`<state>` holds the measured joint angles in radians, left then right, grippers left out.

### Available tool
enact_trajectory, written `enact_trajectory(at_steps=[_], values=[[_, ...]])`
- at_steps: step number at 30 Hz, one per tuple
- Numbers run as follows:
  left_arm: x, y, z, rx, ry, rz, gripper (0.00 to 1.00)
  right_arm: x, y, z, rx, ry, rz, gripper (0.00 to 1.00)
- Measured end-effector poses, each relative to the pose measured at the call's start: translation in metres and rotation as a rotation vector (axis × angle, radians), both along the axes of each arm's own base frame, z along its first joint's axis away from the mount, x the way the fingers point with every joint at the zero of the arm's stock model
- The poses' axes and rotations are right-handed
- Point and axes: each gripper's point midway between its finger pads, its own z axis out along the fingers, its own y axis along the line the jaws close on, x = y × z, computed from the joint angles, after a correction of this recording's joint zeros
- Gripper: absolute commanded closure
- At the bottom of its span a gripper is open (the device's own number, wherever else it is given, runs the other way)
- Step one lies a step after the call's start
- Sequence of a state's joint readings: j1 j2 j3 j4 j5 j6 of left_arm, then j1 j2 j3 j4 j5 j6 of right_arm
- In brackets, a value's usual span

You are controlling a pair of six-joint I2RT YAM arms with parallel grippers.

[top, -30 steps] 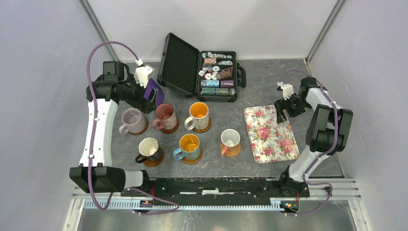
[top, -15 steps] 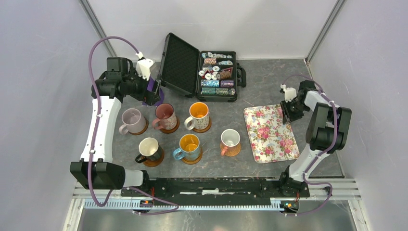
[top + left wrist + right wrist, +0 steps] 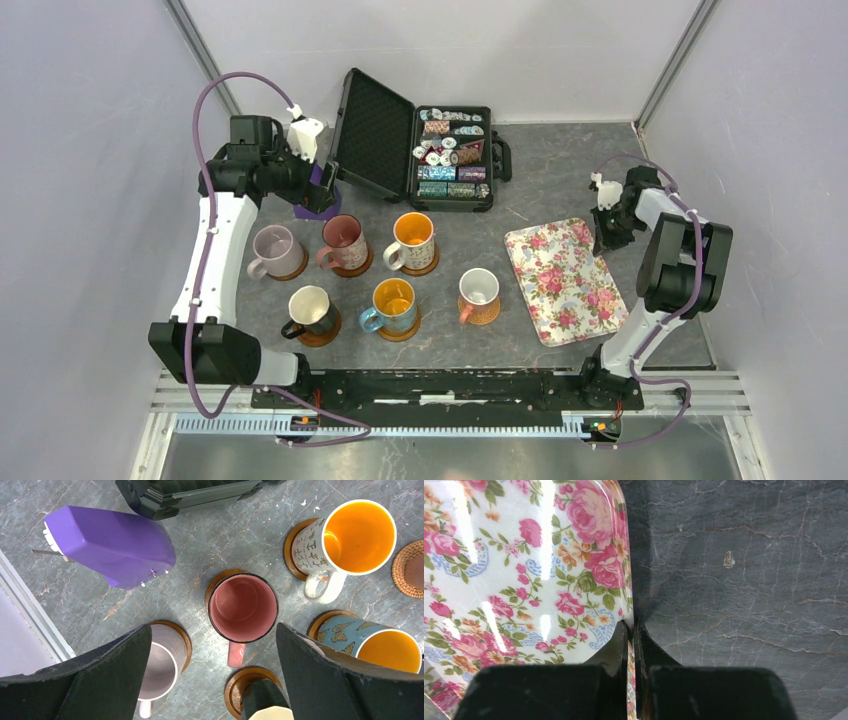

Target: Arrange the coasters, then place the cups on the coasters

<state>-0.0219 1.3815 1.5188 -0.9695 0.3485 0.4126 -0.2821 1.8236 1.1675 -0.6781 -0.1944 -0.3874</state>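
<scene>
Six cups stand on coasters in two rows. The back row holds the lilac cup (image 3: 277, 249), the pink cup (image 3: 343, 237) and the floral cup with orange inside (image 3: 414, 237). The front row holds the black cup (image 3: 311, 307), the blue cup (image 3: 393, 302) and the white-pink cup (image 3: 479, 291) on the tan patterned coaster (image 3: 487, 314). My left gripper (image 3: 316, 196) hangs open above the back-left cups, with the pink cup (image 3: 243, 607) below its spread fingers and nothing held. My right gripper (image 3: 633, 626) is shut on the right rim of the floral tray (image 3: 524, 555).
An open black case (image 3: 415, 140) of poker chips lies at the back centre. A purple block (image 3: 111, 545) sits by the case near the left gripper. The floral tray (image 3: 565, 282) lies right of the cups. Walls close in on both sides.
The right gripper has shut on the tray's right rim, and the tray has shifted slightly right and turned. The left gripper has drawn back toward the case and stayed open.
</scene>
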Motion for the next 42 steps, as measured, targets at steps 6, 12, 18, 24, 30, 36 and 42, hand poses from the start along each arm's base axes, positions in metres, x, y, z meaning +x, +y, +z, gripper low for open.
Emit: enact_trajectory(at_steps=[6, 12, 18, 24, 30, 36, 42], values=[[0.002, 0.001, -0.004, 0.005, 0.011, 0.005, 0.00, -0.001, -0.002, -0.001, 0.049, -0.006, -0.081, 1.00], [0.008, 0.001, -0.012, 0.006, 0.035, 0.005, 0.00, -0.002, -0.003, 0.000, 0.078, -0.035, -0.182, 1.00], [0.016, 0.000, -0.013, 0.006, 0.039, 0.001, 0.00, -0.002, -0.004, 0.000, 0.074, -0.058, -0.218, 0.77], [0.019, -0.002, -0.011, 0.007, 0.036, -0.003, 0.00, -0.007, -0.003, 0.001, 0.069, -0.072, -0.245, 0.38], [0.029, 0.001, -0.001, 0.017, 0.039, 0.020, 0.00, -0.012, -0.003, 0.004, 0.059, -0.069, -0.245, 0.17], [0.048, 0.008, 0.013, 0.021, 0.090, 0.077, 0.00, -0.008, -0.008, 0.019, 0.067, -0.083, -0.199, 0.00], [0.078, 0.039, 0.026, -0.090, 0.133, 0.216, 0.00, 0.052, -0.018, 0.089, 0.074, -0.293, -0.090, 0.02]])
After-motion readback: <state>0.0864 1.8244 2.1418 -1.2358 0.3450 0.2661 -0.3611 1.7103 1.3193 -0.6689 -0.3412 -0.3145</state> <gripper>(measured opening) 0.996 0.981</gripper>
